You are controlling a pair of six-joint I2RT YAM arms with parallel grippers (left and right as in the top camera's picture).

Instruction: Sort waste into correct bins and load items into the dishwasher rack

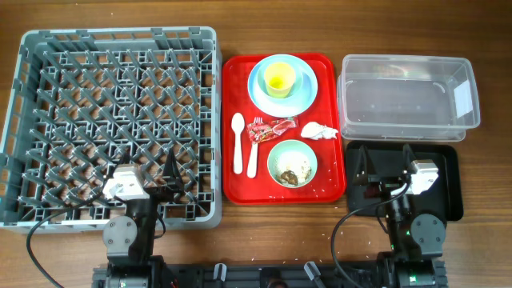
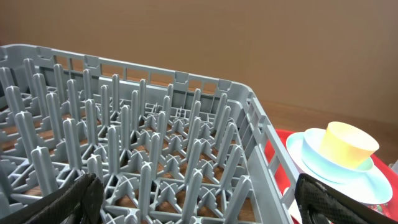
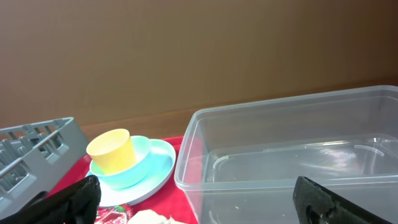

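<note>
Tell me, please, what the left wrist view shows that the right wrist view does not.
Only the left wrist view looks into the rack, over its upright pegs. Only the right wrist view shows the clear tub and a bit of red wrapper. Both show the yellow cup sitting in a bowl on the blue plate, the red tray, and part of the rack's wall.

Table (image 1: 280, 240): brown wood grain, fills overhead view bkgd. Red tray (image 1: 240, 188): rect., rounded corners, raised lip, glossy. Lies flat approx. mid-table, long side top-to-bottom in overhead view, edges square w/ table's front edge. Wrist views: plain brown wall (image 2: 249, 37) behind everything, matte; lighter strip of tabletop at its foot; bits of tray red low in both.
</note>
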